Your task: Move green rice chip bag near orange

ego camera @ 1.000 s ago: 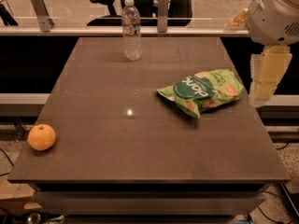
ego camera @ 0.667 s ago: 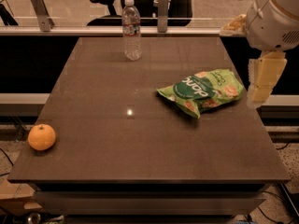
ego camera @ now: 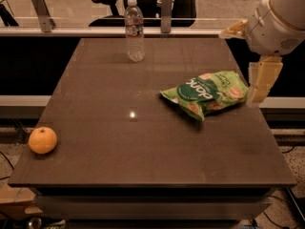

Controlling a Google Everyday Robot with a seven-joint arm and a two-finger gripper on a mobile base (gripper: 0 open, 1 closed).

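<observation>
The green rice chip bag (ego camera: 205, 93) lies flat on the right half of the brown table (ego camera: 143, 142), its dark-green oval facing up. The orange (ego camera: 43, 140) sits at the table's front left corner, far from the bag. My gripper (ego camera: 261, 84) hangs from the white arm (ego camera: 281, 18) at the table's right edge, just beside the bag's right end and a little above the tabletop. It holds nothing that I can see.
A clear water bottle (ego camera: 135, 31) stands upright at the back middle of the table. Metal posts (ego camera: 39, 1) and an office chair (ego camera: 114, 1) are behind the table. The table's right edge is directly under the gripper.
The arm and gripper have shifted left and slightly down, closer to the bag's right end. The bag, orange and bottle have not moved.
</observation>
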